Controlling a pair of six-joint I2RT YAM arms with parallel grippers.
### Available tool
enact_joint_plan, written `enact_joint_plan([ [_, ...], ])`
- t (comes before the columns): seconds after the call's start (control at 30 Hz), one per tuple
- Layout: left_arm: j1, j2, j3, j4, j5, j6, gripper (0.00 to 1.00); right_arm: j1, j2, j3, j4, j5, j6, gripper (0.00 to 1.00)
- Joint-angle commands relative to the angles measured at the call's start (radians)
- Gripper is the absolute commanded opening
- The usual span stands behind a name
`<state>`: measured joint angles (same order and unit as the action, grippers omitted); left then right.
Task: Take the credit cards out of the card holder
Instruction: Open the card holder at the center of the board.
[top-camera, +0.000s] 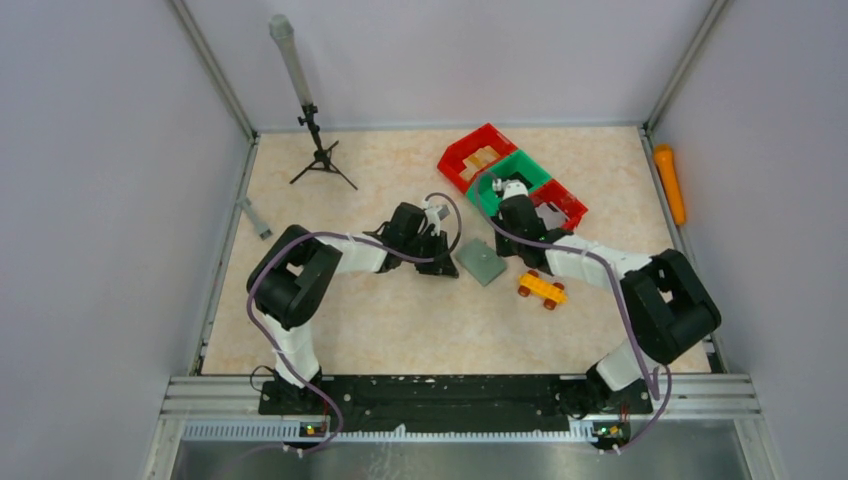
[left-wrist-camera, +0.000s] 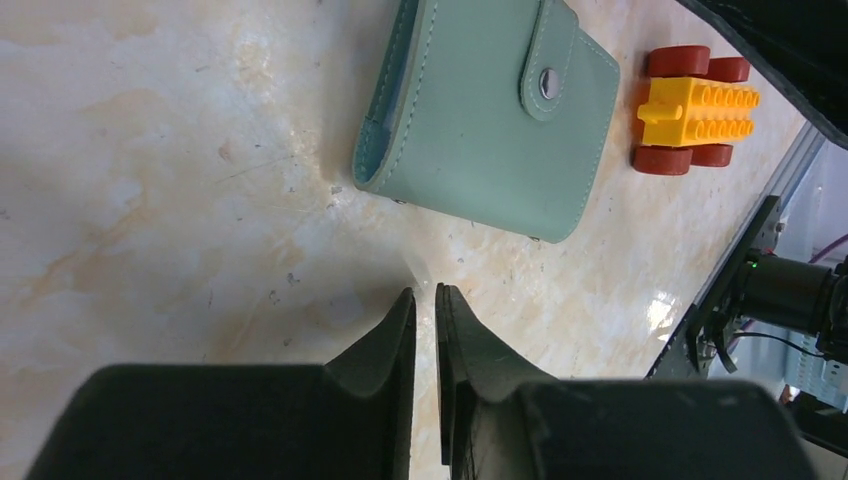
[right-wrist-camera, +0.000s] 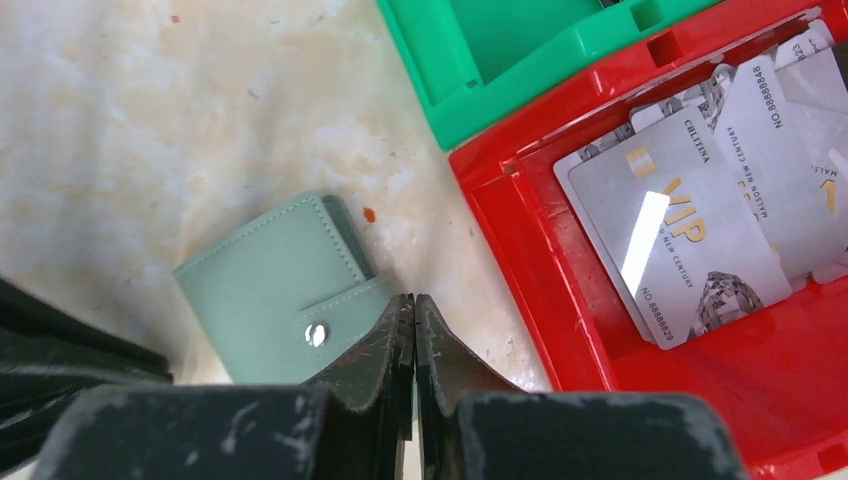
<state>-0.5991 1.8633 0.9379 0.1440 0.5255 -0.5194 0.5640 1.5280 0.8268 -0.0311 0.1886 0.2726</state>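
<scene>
The card holder lies flat and snapped closed on the table between my two arms, a grey-green wallet with a stud tab. Silver credit cards marked VIP lie overlapping in a red bin. My left gripper rests low just left of the holder, its jaws a thin slit apart with nothing between them. My right gripper hovers over the holder's right edge beside the red bin, fingers pressed together and empty.
A green bin sits between two red bins behind the holder. A yellow toy car stands just right of the holder. A small tripod is at the back left, an orange object on the right rail.
</scene>
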Motion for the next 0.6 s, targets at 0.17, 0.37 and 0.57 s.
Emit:
enact_joint_plan([
  [0.17,0.001,-0.002,0.031,-0.071,-0.102,0.037,0.00,0.056,0.153,0.157,-0.174,0.129,-0.057,0.00],
  [0.37,0.001,0.005,0.043,-0.091,-0.118,0.041,0.00,0.095,0.225,0.209,-0.208,0.032,-0.087,0.00],
  [0.57,0.005,-0.027,0.036,-0.139,-0.258,0.038,0.00,0.096,0.177,0.178,-0.166,-0.018,-0.078,0.00],
])
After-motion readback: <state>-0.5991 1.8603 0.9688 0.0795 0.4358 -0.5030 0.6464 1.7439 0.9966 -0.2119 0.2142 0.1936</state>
